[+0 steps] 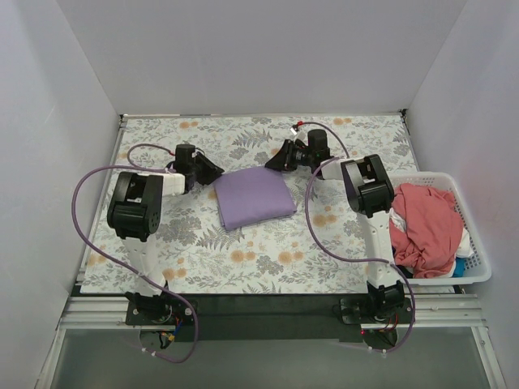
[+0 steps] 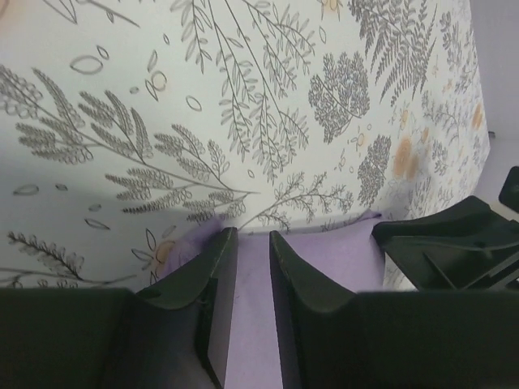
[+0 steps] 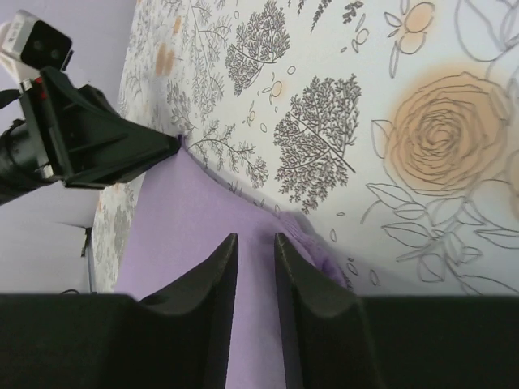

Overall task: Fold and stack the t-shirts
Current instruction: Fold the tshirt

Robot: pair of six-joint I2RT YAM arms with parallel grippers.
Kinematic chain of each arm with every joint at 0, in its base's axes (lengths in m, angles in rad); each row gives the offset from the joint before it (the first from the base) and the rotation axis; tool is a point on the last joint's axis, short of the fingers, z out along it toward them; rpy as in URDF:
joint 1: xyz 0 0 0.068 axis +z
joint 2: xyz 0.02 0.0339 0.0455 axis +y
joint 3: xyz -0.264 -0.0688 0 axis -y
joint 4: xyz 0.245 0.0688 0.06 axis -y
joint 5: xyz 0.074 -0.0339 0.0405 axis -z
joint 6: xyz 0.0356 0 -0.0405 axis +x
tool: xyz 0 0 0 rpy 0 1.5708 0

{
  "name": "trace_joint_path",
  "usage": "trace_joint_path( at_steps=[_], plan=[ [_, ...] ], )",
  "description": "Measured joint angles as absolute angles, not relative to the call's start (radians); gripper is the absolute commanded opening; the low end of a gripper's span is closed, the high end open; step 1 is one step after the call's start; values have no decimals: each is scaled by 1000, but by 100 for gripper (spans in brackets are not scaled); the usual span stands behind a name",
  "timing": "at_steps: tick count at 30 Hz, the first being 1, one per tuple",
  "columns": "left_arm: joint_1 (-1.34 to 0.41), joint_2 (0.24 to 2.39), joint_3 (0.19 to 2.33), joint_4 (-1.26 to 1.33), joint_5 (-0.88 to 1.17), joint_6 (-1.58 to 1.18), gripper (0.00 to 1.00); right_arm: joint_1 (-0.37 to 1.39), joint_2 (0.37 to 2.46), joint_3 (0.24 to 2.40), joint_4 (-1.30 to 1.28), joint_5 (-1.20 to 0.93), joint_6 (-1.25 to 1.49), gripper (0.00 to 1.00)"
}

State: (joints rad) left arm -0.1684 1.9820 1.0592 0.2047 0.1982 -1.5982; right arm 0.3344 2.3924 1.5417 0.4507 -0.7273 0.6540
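lavender t-shirt (image 1: 253, 198) lies folded; left gripper (image 2: 252, 237) and right gripper (image 3: 256, 239) both narrowly spread at its edges.

Your left arm (image 1: 142, 251) and right arm (image 1: 375, 239) pair white links with black joint housings; purple cables (image 1: 75, 198) loop along both; the fingers (image 2: 212, 275) are black wedges.

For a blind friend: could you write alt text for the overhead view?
A folded lavender t-shirt lies on a floral tablecloth, the left arm and right arm reaching its sides; a white basket at right holds a crumpled coral-pink shirt.
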Motion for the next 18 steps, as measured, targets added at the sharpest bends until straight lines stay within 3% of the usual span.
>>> trace_joint_path(
  at_steps=[4,9,13,18],
  plan=[
    [-138,2022,1092,214,253,-1612,22,296,2416,1543,521,-790,712,31],
    [-114,2020,1146,132,305,-1585,43,266,2365,1481,531,-803,731,33],
    [-113,1920,1146,51,319,-1575,61,254,2186,1332,527,-798,731,34],
    [-147,1656,1052,0,349,-1576,62,278,1937,1132,575,-827,729,34]
  ],
)
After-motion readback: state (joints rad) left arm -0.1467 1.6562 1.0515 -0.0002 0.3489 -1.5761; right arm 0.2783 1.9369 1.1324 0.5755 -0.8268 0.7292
